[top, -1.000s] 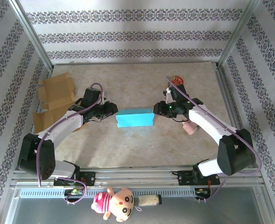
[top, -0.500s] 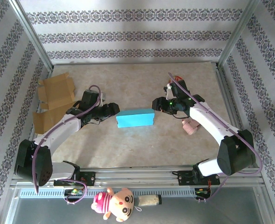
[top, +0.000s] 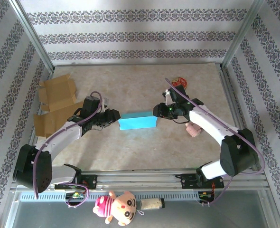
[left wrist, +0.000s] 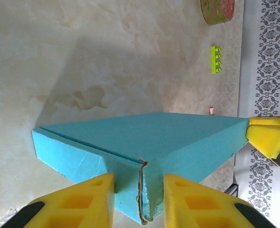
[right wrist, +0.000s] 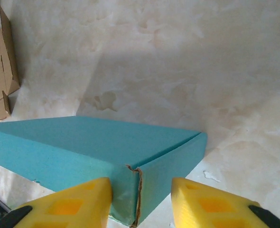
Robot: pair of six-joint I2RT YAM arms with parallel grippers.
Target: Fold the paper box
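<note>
The paper box [top: 137, 120] is a closed teal cardboard box standing mid-table. My left gripper [top: 115, 115] is at its left end and my right gripper [top: 156, 110] at its right end. In the left wrist view the yellow fingers of the left gripper [left wrist: 139, 183] pinch a torn corner seam of the box [left wrist: 154, 137]. In the right wrist view the right gripper [right wrist: 141, 187] straddles the opposite corner of the box [right wrist: 83, 137], its right finger clear of the box. The far right gripper finger [left wrist: 268, 135] shows at the box's other end.
Flat brown cardboard [top: 57, 102] lies at the left edge of the table, also cardboard [right wrist: 0, 71]. A pink toy [top: 192, 129] lies beside the right arm. A round tin [top: 180, 81] and a green brick [left wrist: 216, 60] sit behind it. A plush toy [top: 118, 206] lies below the front rail.
The left gripper has opened a little at its box corner. The box has stayed in place.
</note>
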